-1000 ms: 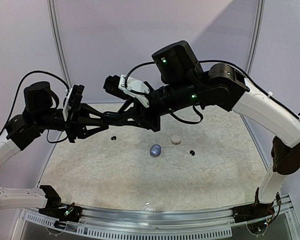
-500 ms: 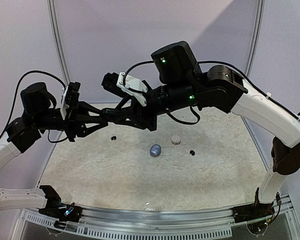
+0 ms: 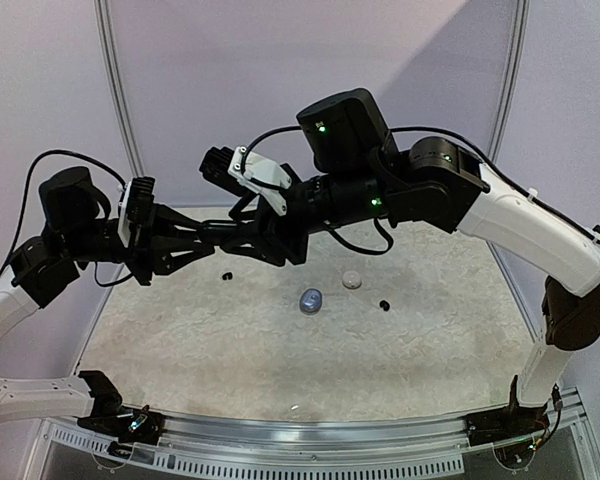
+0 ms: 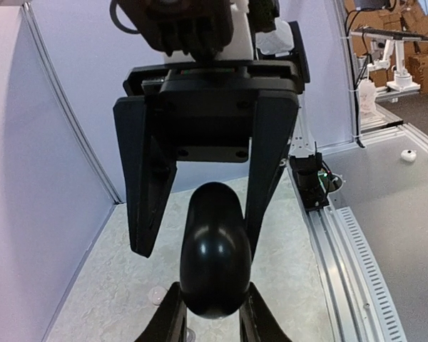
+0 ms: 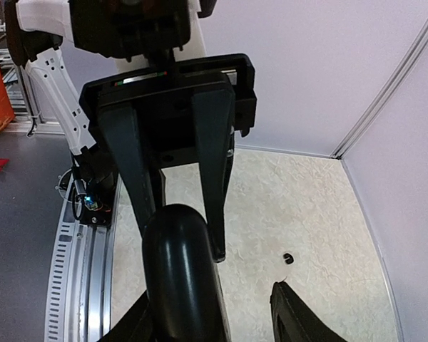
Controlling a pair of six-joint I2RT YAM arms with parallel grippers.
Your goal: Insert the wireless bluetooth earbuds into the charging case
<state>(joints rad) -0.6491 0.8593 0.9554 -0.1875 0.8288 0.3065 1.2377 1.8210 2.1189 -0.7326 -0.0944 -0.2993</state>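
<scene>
Tabletop (image 3: 230, 340) pale, mottled, between lilac walls (image 3: 200, 80)

We saw soft, even light, a paler diagonal patch upper right in the top view, edges bowed, faint sheen on the charging case (image 4: 215, 263).

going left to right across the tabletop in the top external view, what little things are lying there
small black earbud → silvery-blue rounded piece → white round piece → second black earbud
</scene>
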